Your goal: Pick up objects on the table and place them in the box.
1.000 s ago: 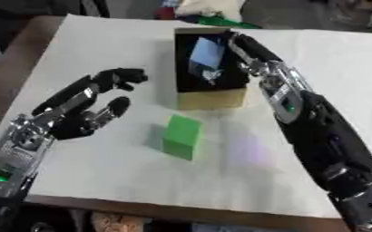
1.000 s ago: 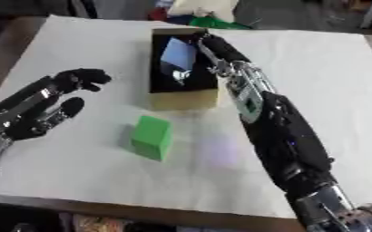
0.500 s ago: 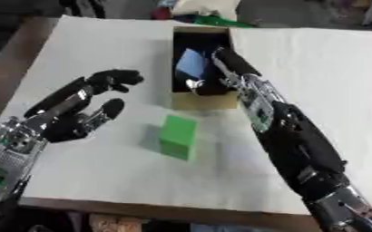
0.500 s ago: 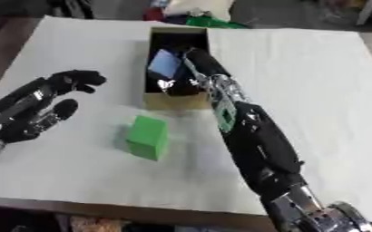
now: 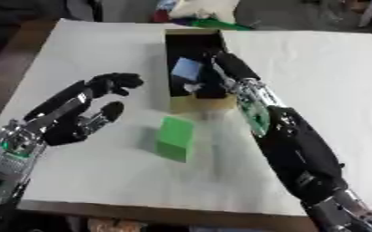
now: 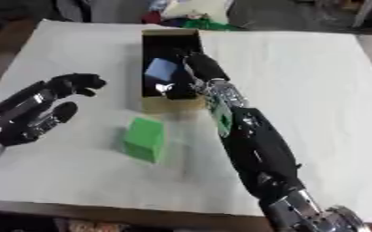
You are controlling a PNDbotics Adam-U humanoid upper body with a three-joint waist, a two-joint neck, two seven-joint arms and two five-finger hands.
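My right hand (image 5: 221, 72) is over the box (image 5: 191, 40), which sits toward the far edge of the table (image 5: 316, 59), near the middle of that edge. The hand reaches into the box's open top beside a pale blue object (image 5: 186, 69) that lies inside. The fingers are open and have let go of it. My left hand (image 5: 78, 113) hovers near the table's left edge, fingers relaxed and spread, holding nothing. The green block (image 5: 175, 137) stands on the table just in front of the box's near wall, between my two arms, not yet picked up.

The risks as I judge them: if I pull the right hand out carelessly, the fingers could catch the box's near wall and drag or tip it, or lift the blue thing back out. The right forearm also passes just beside the green block, so a sideways swing could knock it over. Reaching for the block with the left hand, I might push it against the box instead of grasping it.
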